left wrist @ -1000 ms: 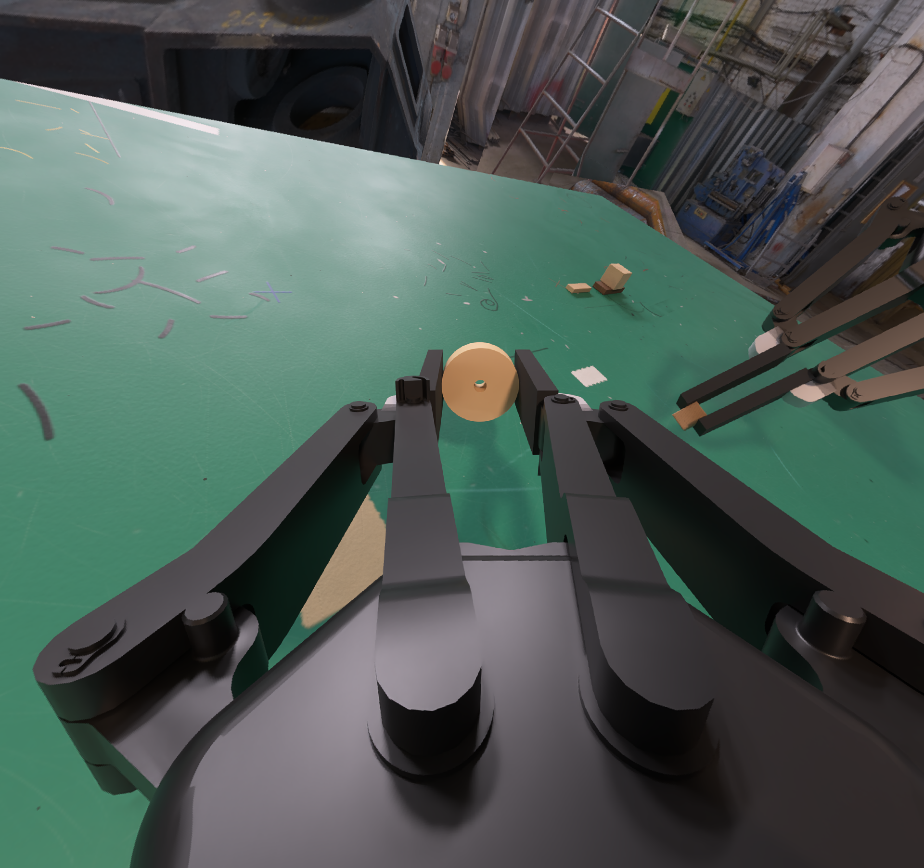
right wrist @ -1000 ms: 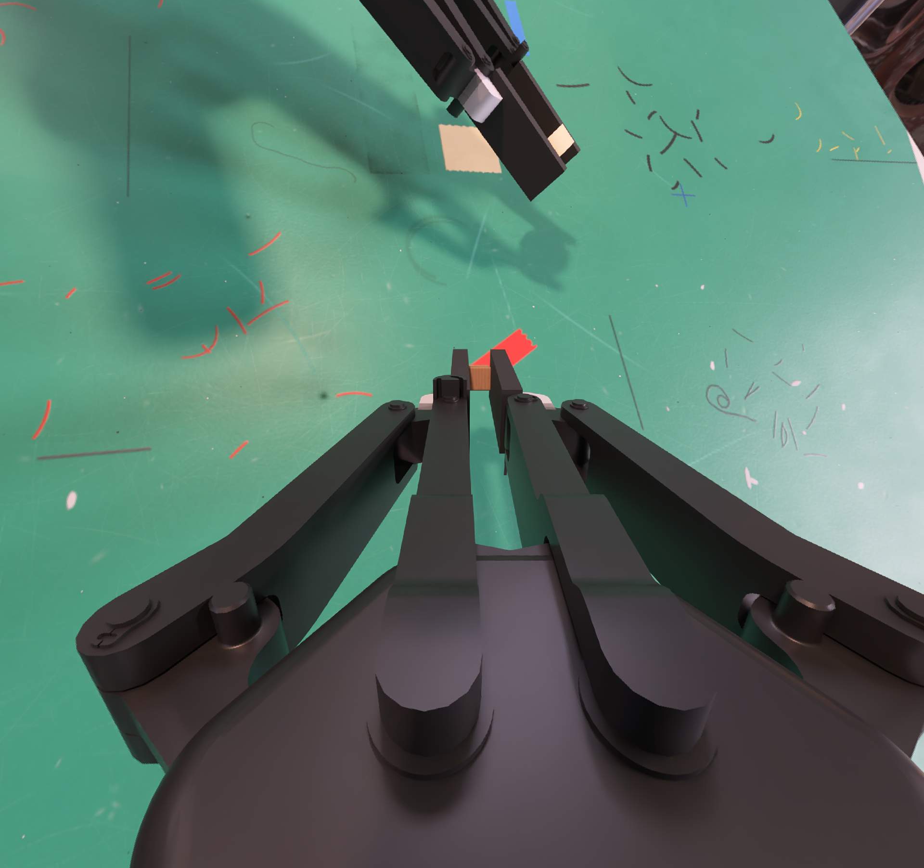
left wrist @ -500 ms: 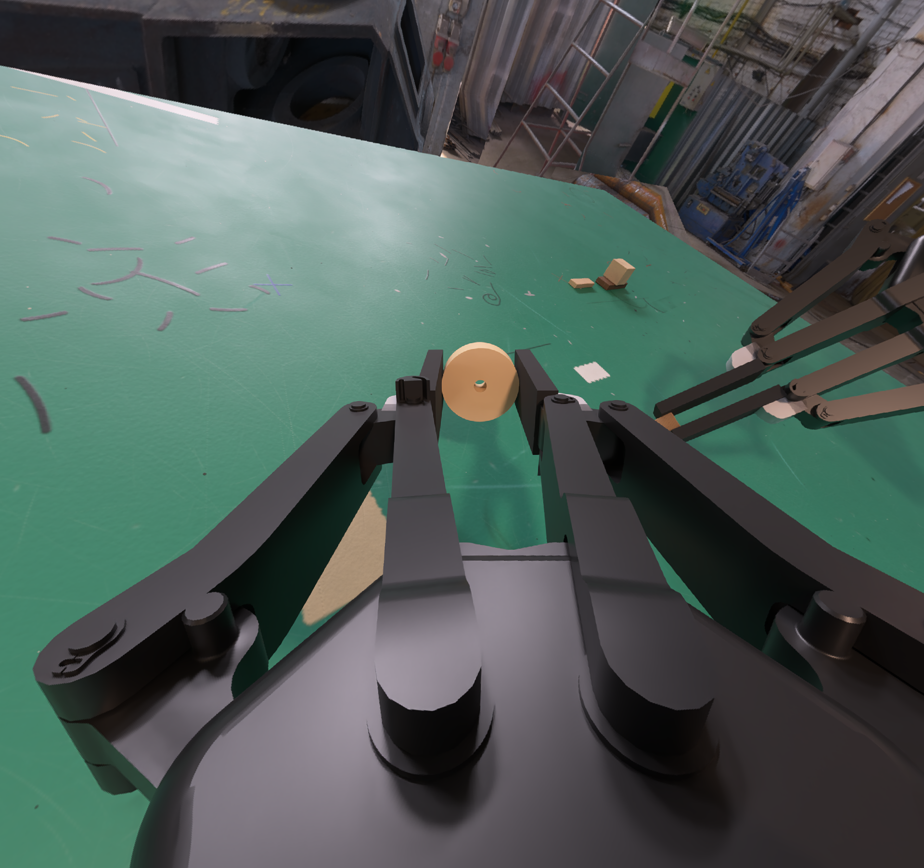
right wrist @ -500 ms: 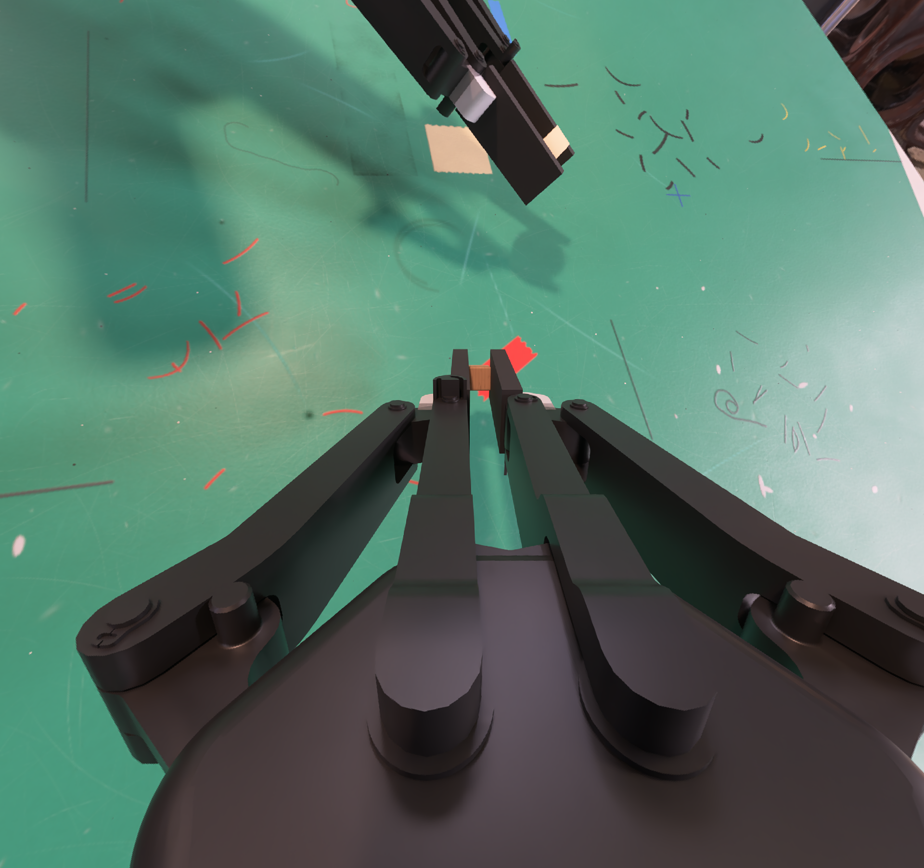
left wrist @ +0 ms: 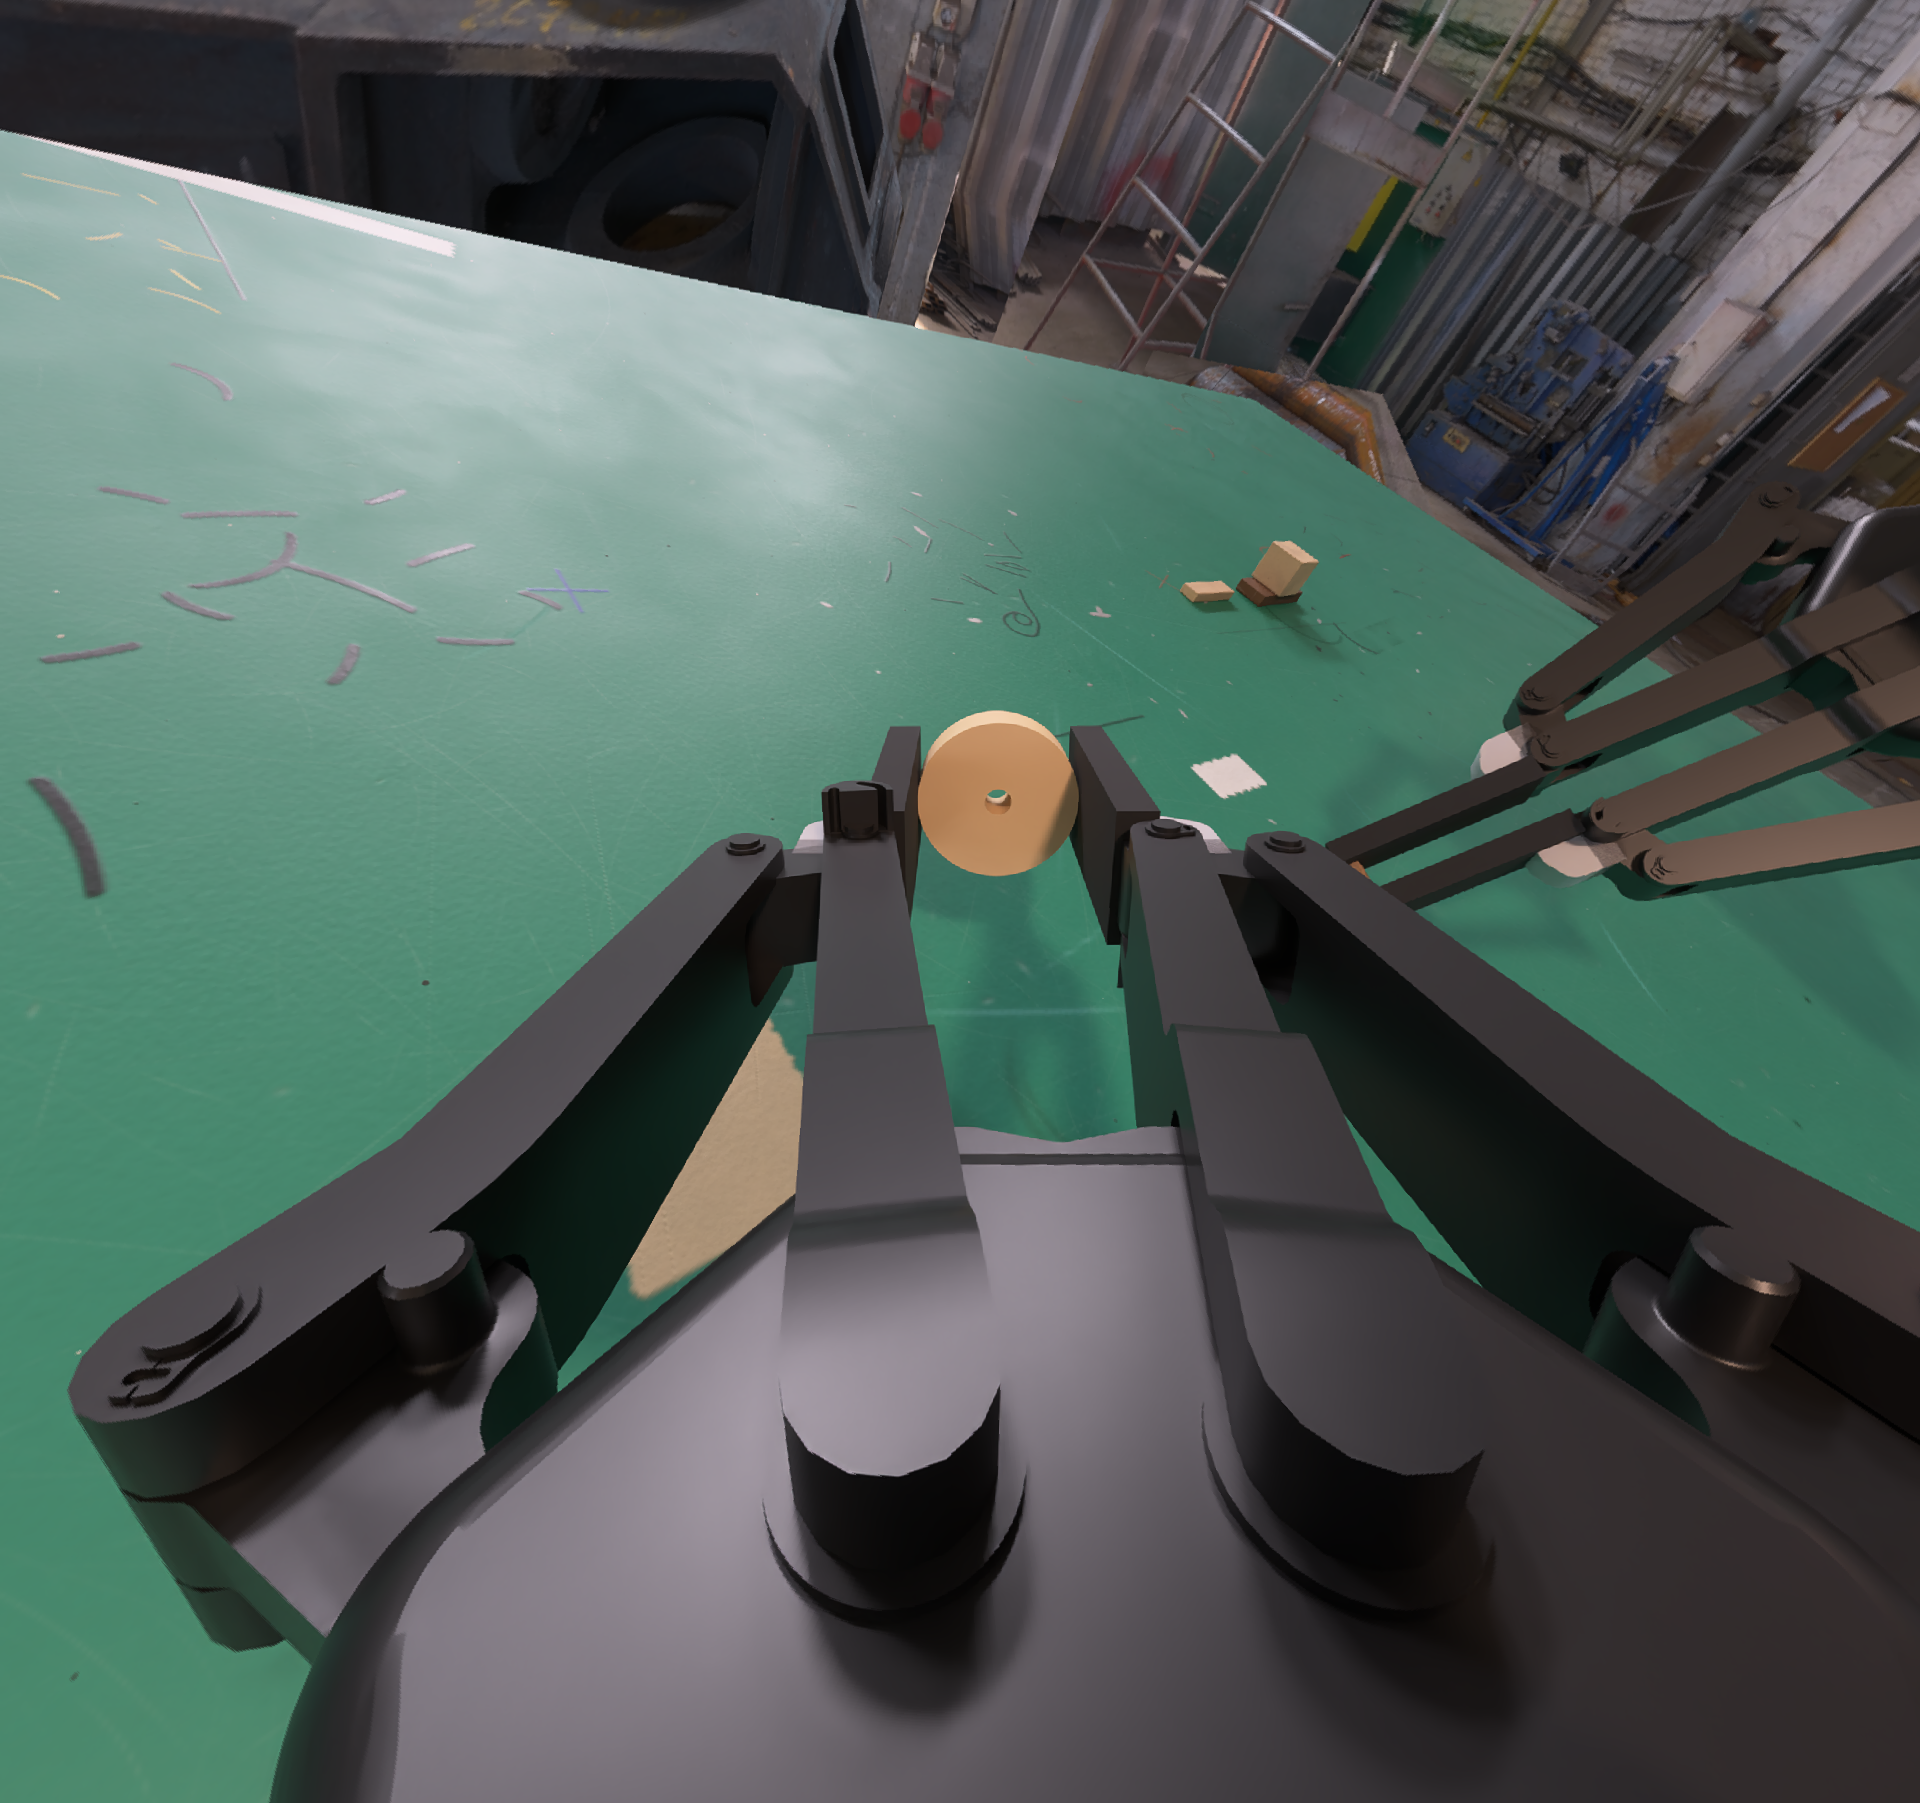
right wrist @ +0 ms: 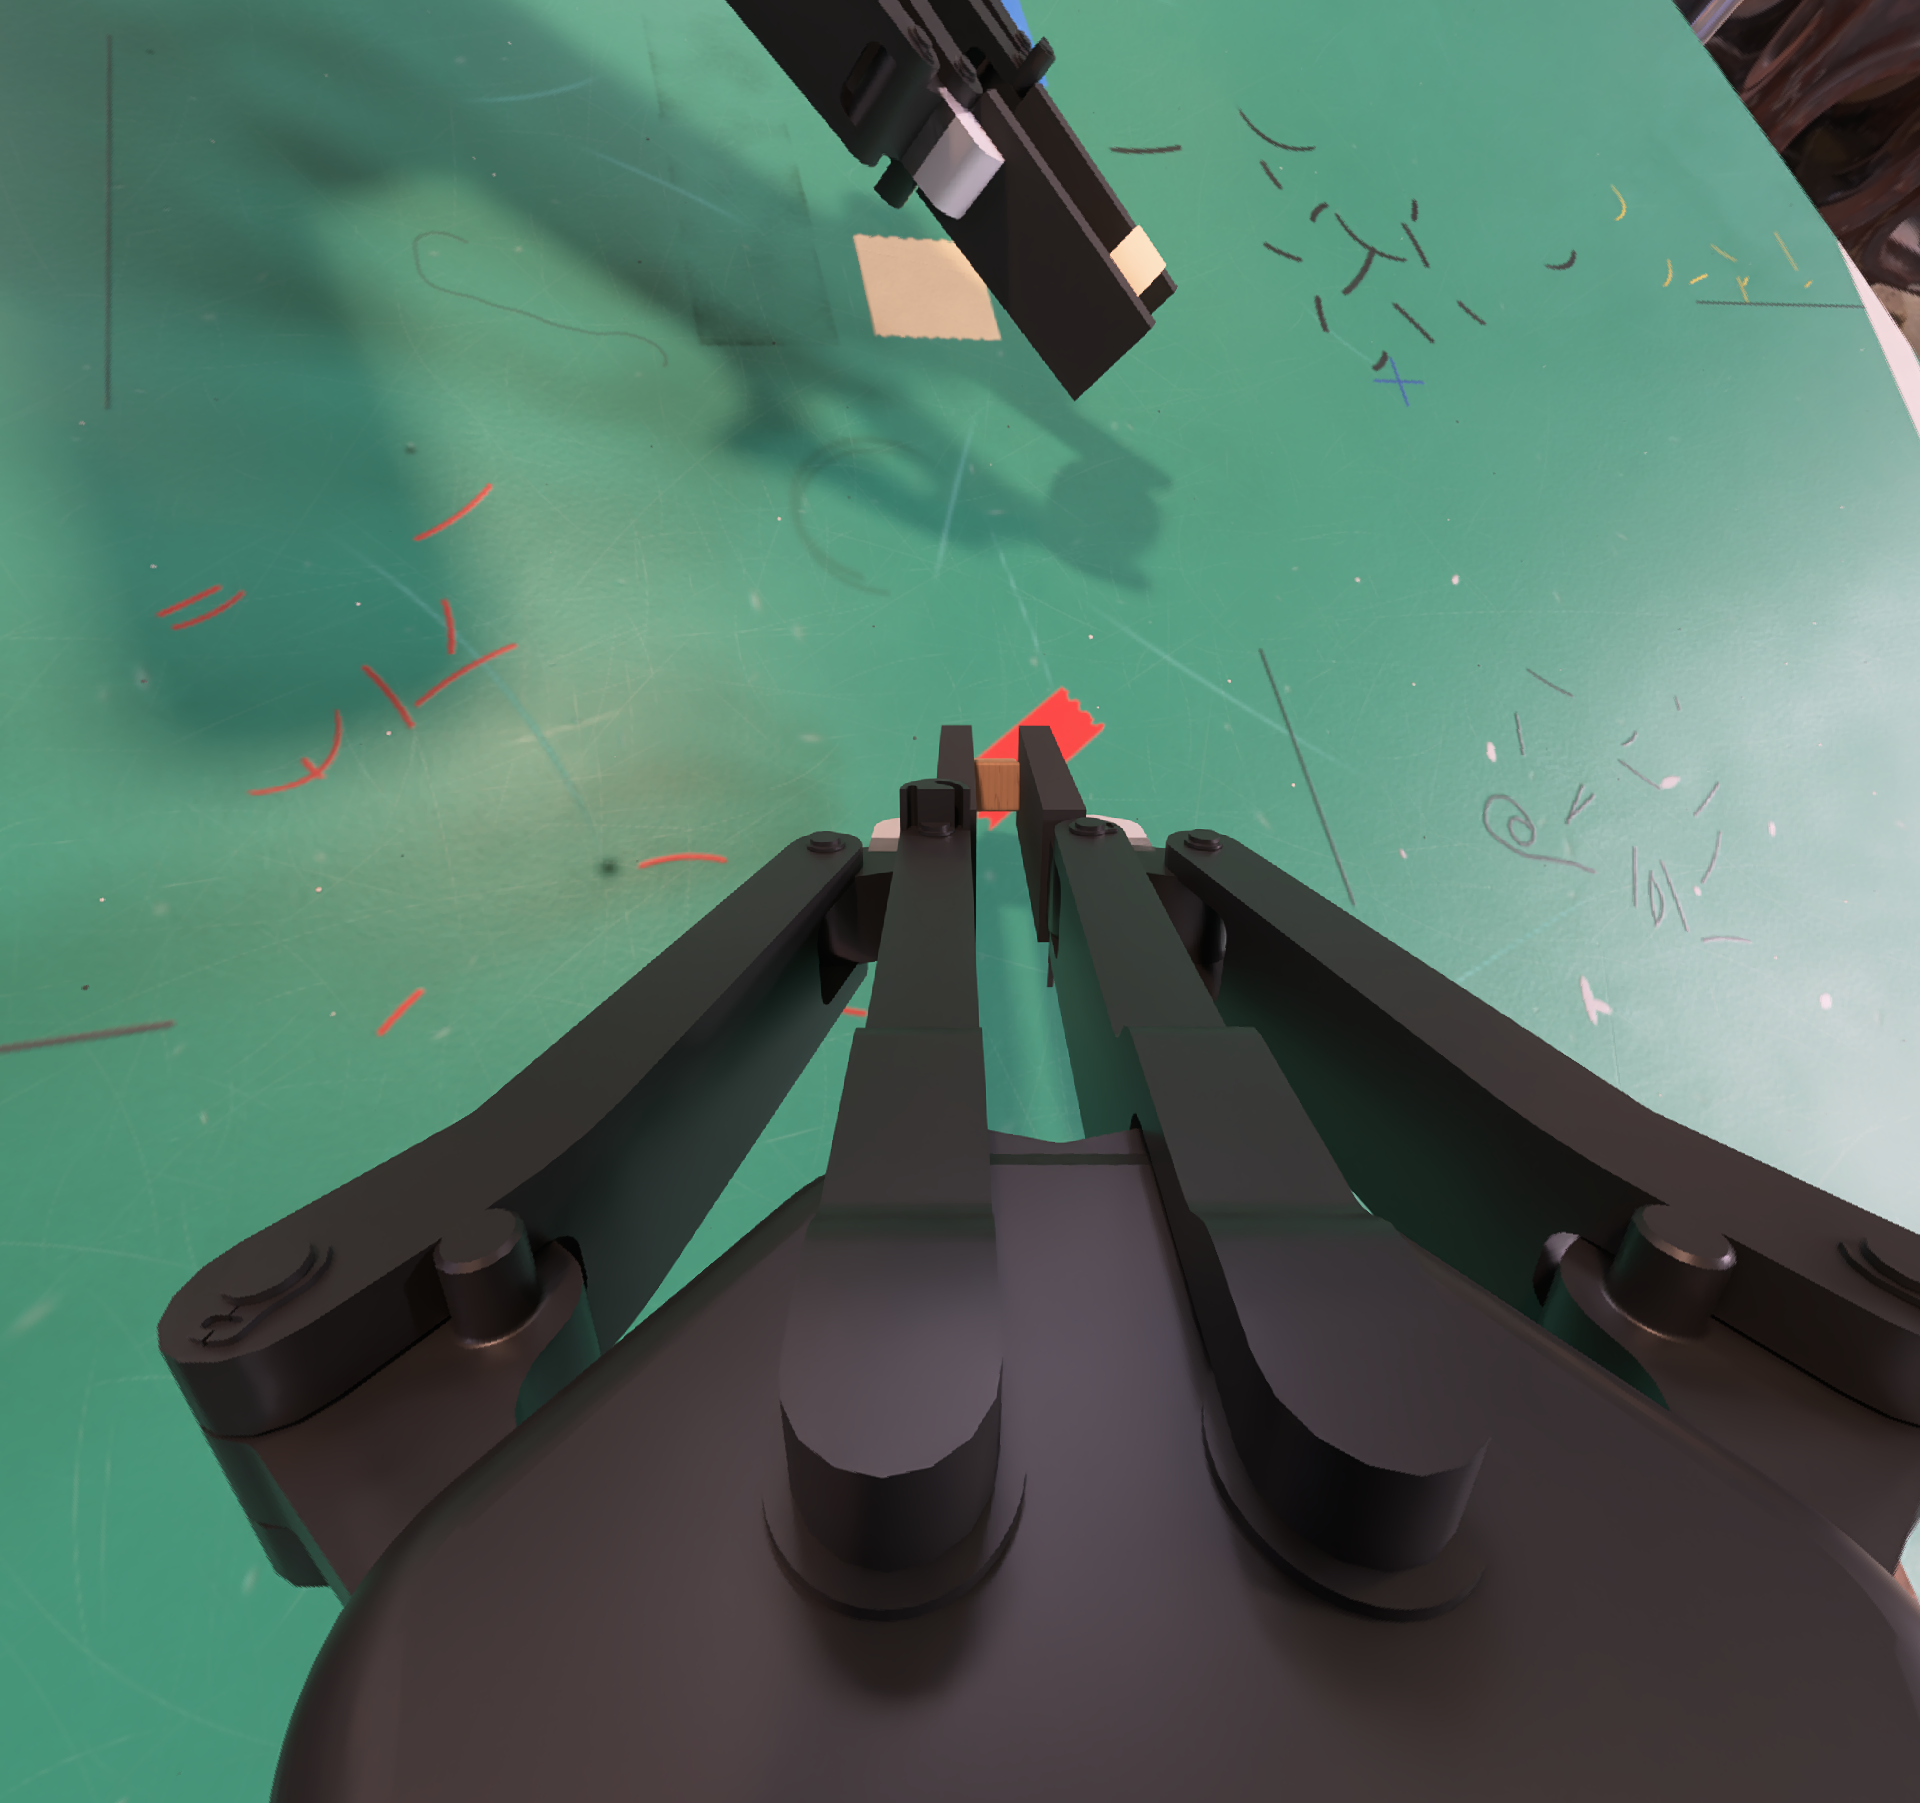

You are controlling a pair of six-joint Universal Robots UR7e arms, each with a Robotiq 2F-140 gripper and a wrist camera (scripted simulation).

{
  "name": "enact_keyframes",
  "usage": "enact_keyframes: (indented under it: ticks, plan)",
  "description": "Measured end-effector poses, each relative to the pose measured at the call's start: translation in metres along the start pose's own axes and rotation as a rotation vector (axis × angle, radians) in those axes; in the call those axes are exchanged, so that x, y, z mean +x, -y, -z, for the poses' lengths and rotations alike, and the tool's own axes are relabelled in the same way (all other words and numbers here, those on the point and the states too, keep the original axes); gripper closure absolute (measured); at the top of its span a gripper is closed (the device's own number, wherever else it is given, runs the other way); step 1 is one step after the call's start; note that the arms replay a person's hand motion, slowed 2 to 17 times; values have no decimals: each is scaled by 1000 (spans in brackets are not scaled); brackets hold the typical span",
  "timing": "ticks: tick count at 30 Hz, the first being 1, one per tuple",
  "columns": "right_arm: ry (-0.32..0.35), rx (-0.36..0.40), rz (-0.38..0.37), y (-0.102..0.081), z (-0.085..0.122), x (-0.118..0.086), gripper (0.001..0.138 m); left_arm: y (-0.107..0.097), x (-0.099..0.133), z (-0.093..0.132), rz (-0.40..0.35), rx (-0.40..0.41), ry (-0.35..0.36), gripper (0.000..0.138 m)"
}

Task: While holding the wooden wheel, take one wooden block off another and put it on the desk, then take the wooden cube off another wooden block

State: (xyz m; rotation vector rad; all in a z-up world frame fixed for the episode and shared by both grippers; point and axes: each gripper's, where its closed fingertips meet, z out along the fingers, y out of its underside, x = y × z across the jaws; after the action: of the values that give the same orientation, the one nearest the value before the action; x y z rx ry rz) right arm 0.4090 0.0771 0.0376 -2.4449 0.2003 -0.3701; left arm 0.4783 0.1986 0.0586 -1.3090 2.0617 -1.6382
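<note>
Since a second ago the right tool [right wrist: 995, 766] has travelled across the green worktop [right wrist: 1351, 527], yet the red tape scrap under its tips has stayed in about the same spot in its own view, and in the left wrist view it has drawn back toward the right edge. Nearest, at centre of the left wrist view, the left tool [left wrist: 995, 797] is clamped narrowly on the wooden wheel [left wrist: 995, 793], flat face and small centre hole toward the camera, carried clear above the worktop. At centre of the right wrist view, the right tool is pinched on a small wooden block [right wrist: 994, 783], also off the surface. So the first lift looks done, but the block is not yet set down (that placing is the step in hand, as I judge it). Farther off, in the upper right of the left wrist view, the wooden cube [left wrist: 1285, 569] sits tilted on a darker flat block [left wrist: 1262, 591], with a pale flat block [left wrist: 1206, 591] just beside them; taking the cube off remains. A white tape patch [left wrist: 1227, 775] and a tan one [right wrist: 923, 286] lie flat, no obstruction. Only the left tool, upper centre in the right wrist view, hangs over the right tool's path.
</note>
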Motion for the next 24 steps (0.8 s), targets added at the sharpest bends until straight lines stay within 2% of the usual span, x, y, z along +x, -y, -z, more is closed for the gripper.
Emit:
enact_keyframes:
  ticks: [24]
  plan:
    - [33,-40,-20,-16,-9,0,127,-1,0,-1,9,-3,-6,100]
